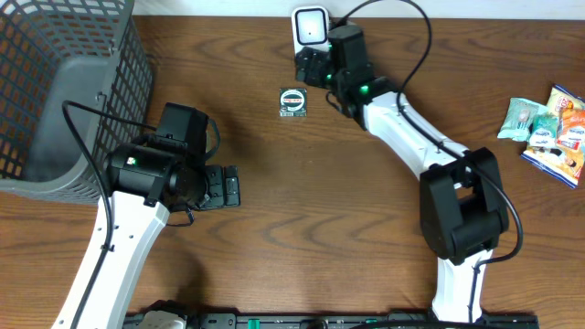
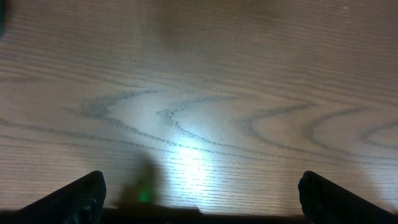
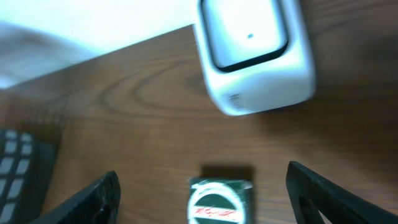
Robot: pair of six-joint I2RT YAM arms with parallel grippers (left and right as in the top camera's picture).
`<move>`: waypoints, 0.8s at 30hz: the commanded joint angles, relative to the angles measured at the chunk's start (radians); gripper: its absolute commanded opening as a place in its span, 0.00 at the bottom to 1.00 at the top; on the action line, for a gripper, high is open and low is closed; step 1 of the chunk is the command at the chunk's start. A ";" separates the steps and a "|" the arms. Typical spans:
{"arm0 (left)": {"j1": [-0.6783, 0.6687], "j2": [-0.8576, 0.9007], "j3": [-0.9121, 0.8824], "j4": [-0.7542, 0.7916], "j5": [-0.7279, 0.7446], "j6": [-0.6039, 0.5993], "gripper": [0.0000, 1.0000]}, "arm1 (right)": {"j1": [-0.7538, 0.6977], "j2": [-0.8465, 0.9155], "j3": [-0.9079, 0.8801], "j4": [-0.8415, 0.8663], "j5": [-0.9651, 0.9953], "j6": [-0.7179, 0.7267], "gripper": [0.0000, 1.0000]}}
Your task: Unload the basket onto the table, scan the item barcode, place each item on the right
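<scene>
While the left wrist sees only table [image 2: 199,93], overhead shows scanner [image 1: 310,26] and item [image 1: 293,101].

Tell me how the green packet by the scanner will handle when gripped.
The green packet lies flat on the table, so it is probably thin, light and awkward to pinch from above. Square, it should not roll; on smooth wood it may slide.
</scene>
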 commanded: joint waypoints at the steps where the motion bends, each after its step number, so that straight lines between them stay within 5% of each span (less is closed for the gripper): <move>1: 0.003 0.002 0.001 -0.003 0.008 -0.008 0.98 | 0.037 0.026 0.096 -0.066 0.011 -0.045 0.82; 11: 0.003 0.002 0.001 -0.003 0.008 -0.008 0.98 | 0.048 0.077 0.377 -0.449 0.026 -0.102 0.82; 15: 0.003 0.002 0.001 -0.003 0.008 -0.008 0.98 | 0.050 0.093 0.383 -0.477 0.019 -0.144 0.98; 24: 0.003 0.002 0.001 -0.003 0.008 -0.008 0.98 | 0.058 0.103 0.383 -0.446 0.006 -0.144 0.98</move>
